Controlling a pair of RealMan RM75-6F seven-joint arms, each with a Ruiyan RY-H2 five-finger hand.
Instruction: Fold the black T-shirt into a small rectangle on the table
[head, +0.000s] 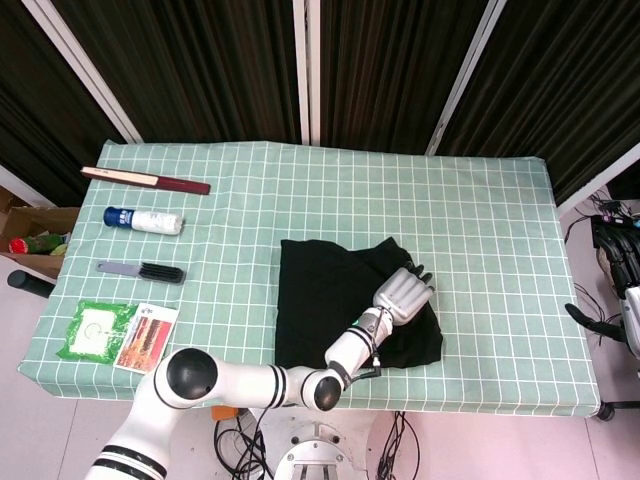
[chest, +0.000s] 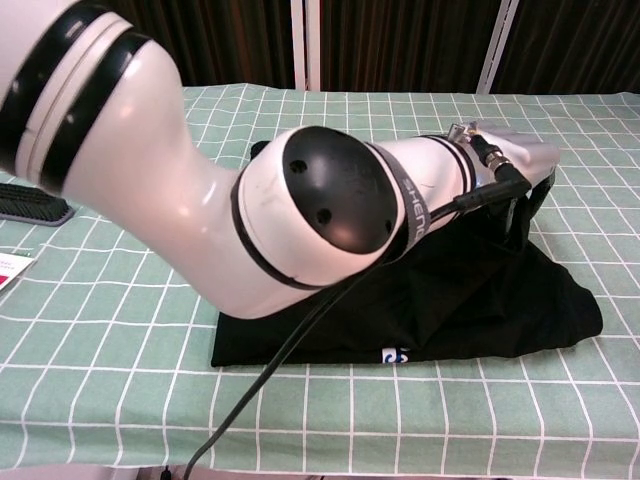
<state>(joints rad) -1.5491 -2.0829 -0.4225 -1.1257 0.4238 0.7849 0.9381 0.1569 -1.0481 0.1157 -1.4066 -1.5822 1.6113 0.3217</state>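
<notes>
The black T-shirt (head: 320, 300) lies partly folded on the green checked table (head: 480, 210), right of centre near the front edge. My left hand (head: 405, 293) is over the shirt's right part and grips a fold of cloth, which rises to the hand in the chest view (chest: 520, 160). My left arm crosses the shirt (chest: 480, 300) and hides much of it there. A small white and blue label (chest: 393, 355) shows at the shirt's front hem. My right hand (head: 628, 300) hangs off the table's right edge, fingers apart, holding nothing.
Along the table's left side lie a dark red stick (head: 145, 180), a white bottle with a blue cap (head: 143, 220), a black brush (head: 140, 271), a green packet (head: 95, 330) and an orange packet (head: 148, 332). The brush (chest: 30, 203) also shows in the chest view.
</notes>
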